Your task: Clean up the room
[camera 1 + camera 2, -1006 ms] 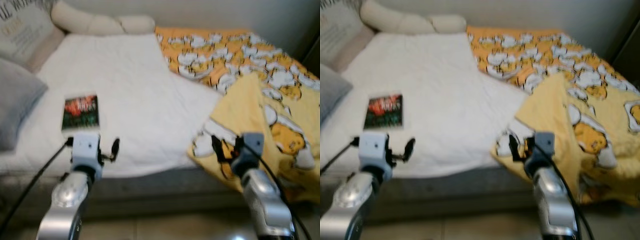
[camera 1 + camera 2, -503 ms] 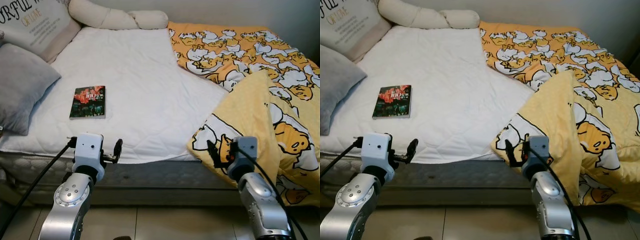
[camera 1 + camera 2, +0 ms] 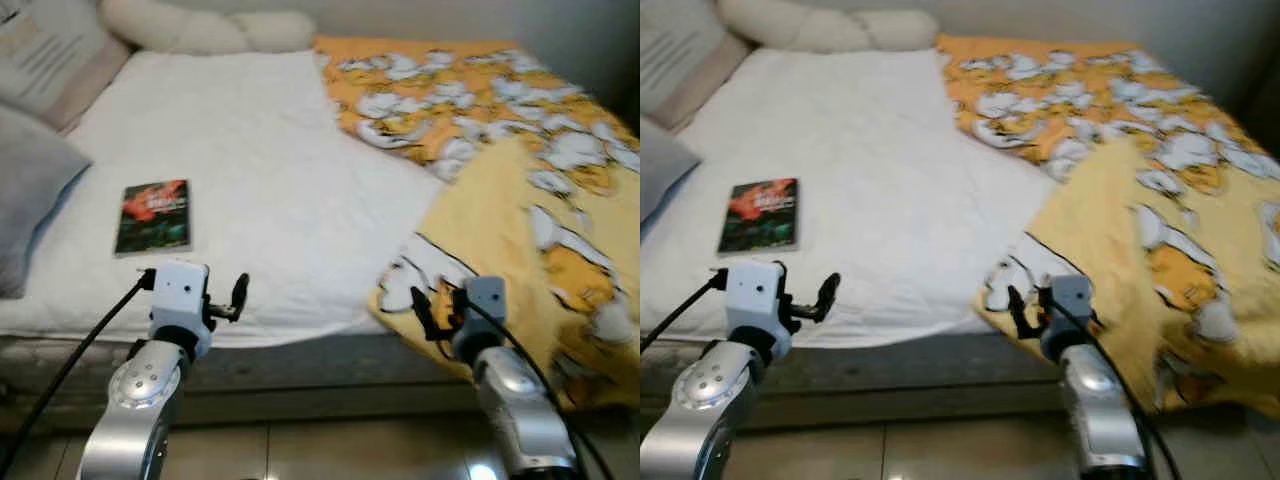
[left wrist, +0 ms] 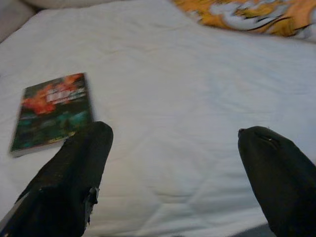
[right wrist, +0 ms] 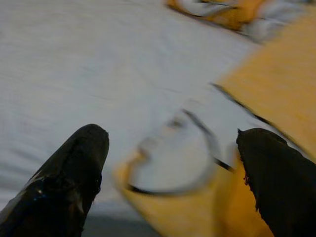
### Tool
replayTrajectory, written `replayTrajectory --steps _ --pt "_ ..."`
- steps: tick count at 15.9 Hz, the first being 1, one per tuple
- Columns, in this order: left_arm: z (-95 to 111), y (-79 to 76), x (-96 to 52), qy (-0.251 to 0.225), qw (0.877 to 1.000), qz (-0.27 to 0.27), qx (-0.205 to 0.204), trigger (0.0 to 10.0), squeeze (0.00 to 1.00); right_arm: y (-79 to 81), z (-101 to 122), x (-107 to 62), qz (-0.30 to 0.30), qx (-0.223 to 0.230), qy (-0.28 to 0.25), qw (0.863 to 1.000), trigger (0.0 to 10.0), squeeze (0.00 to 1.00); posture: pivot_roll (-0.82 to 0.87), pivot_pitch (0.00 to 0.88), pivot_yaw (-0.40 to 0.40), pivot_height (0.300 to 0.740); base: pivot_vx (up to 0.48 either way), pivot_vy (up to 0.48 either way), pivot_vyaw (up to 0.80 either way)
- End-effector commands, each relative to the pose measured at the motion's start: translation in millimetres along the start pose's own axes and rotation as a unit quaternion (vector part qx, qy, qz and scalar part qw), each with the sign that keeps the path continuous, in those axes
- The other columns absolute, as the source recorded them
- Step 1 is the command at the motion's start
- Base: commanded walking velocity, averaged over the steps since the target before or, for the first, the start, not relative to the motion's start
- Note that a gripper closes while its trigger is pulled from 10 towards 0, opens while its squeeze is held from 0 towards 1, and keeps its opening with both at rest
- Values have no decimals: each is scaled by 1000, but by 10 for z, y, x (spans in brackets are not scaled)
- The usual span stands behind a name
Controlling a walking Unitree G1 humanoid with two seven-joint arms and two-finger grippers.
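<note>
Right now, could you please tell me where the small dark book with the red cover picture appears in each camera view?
Left eye view: the small dark book lies left of centre.
Right eye view: far left.
Left wrist view: beyond the left gripper's finger.
Right wrist view: not in it.
Shared landmark: the white quilted mattress cover.

Bed [image 3: 270, 180] w/ white quilted sheet fills the room's middle, pale wall [image 3: 420, 15] behind, glossy tiled floor [image 3: 940, 450] in front, soft even light.
</note>
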State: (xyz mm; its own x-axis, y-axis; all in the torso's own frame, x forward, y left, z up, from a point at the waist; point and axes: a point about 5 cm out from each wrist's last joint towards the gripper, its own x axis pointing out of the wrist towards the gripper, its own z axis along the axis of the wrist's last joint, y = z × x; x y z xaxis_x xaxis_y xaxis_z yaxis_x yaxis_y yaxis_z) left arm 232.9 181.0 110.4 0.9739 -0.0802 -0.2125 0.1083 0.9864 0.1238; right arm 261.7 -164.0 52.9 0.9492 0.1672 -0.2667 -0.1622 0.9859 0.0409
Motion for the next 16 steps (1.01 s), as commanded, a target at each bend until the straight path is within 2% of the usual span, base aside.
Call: replayTrajectory --steps 1,5,12,16 --pt "3 -11 15 1 1000 -1 0 10000 0 -5 29 4 2 -11 -4 1000 10000 0 29 0 -22 740 330 0 0" --pt "-5 -22 2 1 1000 -1 -2 10000 0 16 50 3 10 -21 -2 1000 10000 0 32 0 -29 740 328 0 -456" --pt "-25 -37 -22 0 1000 -1 1 10000 0 63 91 43 27 -31 -1 999 10000 0 42 0 -50 740 321 0 0" --pt "-45 -47 -39 0 1000 -4 6 10000 0 123 105 42 41 -33 10 999 10000 0 46 0 -58 740 0 0 0"
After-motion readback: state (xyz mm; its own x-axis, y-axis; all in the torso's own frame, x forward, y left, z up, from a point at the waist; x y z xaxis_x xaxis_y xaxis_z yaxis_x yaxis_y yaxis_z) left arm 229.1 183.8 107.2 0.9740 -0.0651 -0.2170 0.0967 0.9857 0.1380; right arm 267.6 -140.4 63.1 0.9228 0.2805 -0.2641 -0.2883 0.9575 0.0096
